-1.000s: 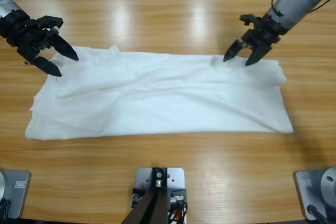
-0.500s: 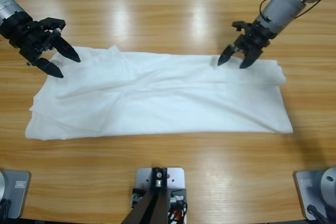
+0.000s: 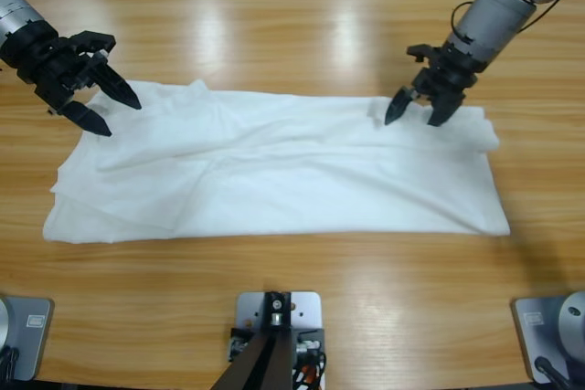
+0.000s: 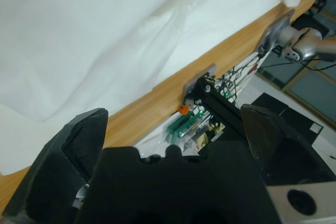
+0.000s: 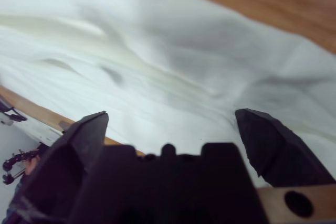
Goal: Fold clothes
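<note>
White cotton T-shirt [image 3: 274,171] spread flat, lengthwise, on long wooden tabletop [image 3: 292,34]. Left tool [image 3: 102,107] held wide above shirt's left end; right tool [image 3: 416,114] wide, tips at far right edge.

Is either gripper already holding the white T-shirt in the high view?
No. Both the left gripper and the right gripper have their jaws spread open over the far edge of the T-shirt, with no cloth pinched between them.
</note>
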Robot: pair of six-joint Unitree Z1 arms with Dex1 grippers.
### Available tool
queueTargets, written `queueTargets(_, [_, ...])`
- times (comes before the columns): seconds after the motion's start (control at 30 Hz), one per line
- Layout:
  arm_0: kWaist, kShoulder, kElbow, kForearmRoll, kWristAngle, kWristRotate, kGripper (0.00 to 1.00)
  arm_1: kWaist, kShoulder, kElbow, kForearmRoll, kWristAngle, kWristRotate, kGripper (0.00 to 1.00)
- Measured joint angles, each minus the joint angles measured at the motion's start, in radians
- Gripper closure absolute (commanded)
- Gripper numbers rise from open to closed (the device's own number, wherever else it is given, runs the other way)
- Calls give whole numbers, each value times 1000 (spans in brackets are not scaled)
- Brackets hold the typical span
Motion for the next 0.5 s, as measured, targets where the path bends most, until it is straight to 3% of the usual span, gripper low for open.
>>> queueTargets(0.5, [-4,0,0,-5,0,0,13,37,-92,68,8,-14,45,0])
